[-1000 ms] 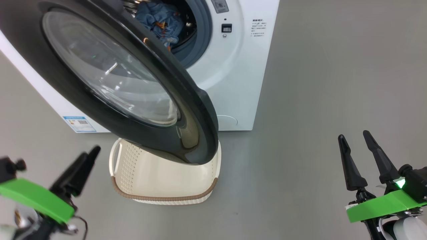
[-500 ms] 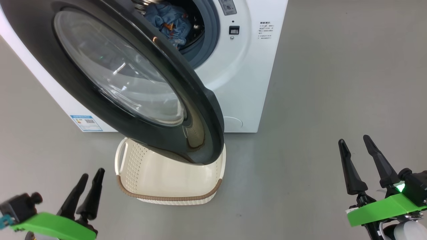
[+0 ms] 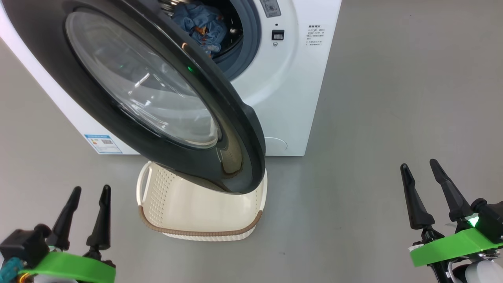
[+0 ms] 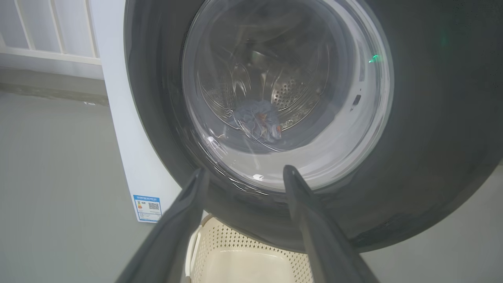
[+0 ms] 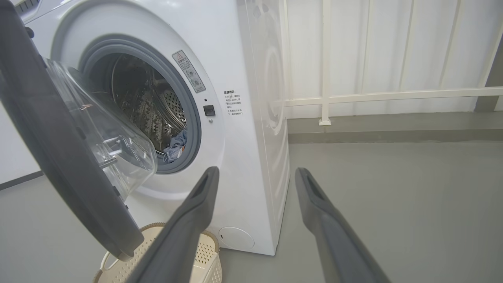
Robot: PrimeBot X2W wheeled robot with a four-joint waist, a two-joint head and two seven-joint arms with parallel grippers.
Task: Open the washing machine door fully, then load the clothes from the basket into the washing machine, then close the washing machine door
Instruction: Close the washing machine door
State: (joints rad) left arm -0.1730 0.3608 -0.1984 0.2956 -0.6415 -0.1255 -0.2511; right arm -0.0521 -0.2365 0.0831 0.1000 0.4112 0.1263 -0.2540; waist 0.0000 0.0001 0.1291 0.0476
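Fingers of left gripper (image 3: 90, 189) wide, empty, at 7 o'clock; washing machine door (image 3: 149, 98) half-swung, toward 1 o'clock from it, nearer this arm, overhanging basket (image 3: 196, 232); clothes (image 3: 200, 23) inside washing machine (image 3: 290, 86) at 12; right gripper (image 3: 418, 165) at 4 o'clock, wide, empty, well apart from door.

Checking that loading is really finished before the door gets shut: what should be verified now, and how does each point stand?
1. Clothes in the drum of the washing machine: ok.
2. Fabric clear of the grey gasket: cannot tell; the heap lies near the front edge.
3. Basket emptied: cannot tell; the visible inside is bare, but the far end is hidden under the washing machine door.
4. Left gripper open, empty, apart from the door: ok.
5. Right gripper open, empty: ok.
6. Door shut: not ok; it stands open.
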